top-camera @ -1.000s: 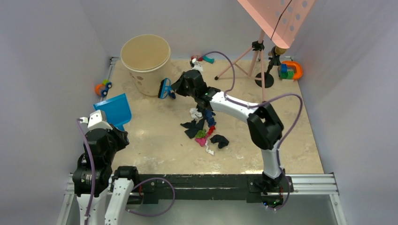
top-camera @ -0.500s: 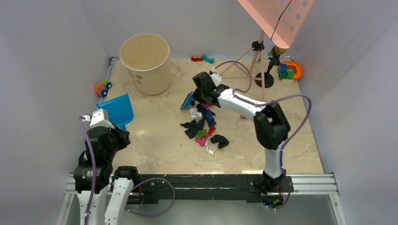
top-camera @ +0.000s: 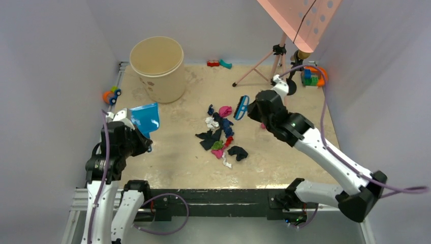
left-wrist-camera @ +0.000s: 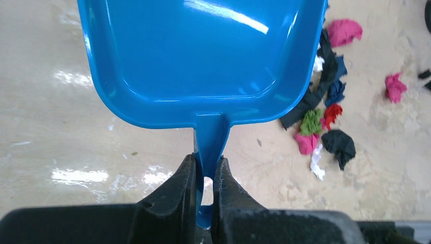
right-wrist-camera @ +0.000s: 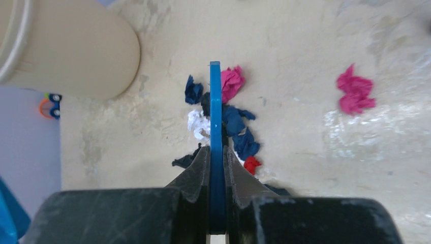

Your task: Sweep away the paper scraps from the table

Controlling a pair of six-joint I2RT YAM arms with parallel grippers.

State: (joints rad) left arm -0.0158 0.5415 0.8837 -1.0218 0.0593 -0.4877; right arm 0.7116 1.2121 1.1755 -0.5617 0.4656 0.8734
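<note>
- Table [top-camera: 173, 157]: beige and mottled, with a grey rail along my near edge. The scraps [top-camera: 222, 134] lie on it, about mid-table.
- Bucket [top-camera: 157, 66]: cream, standing upright at the far left. There are brown marks on its wall, too small for me to read.
- Dustpan [left-wrist-camera: 203, 56]: blue. My left gripper [left-wrist-camera: 205, 163] is clamped tight on its handle. The pan mouth faces the far side, left of the scraps, well apart from them.
- Brush [top-camera: 241, 107]: blue. My right gripper [right-wrist-camera: 216, 152] is pinched hard on its flat handle. The head sits just right of the far end of the scraps.
- Scraps again: black, navy, white, green, red and pink, bunched in a loose strip between dustpan and brush.
- Stray wad [right-wrist-camera: 356, 94]: pink, lying alone to the right of the brush, apart from the rest.
</note>
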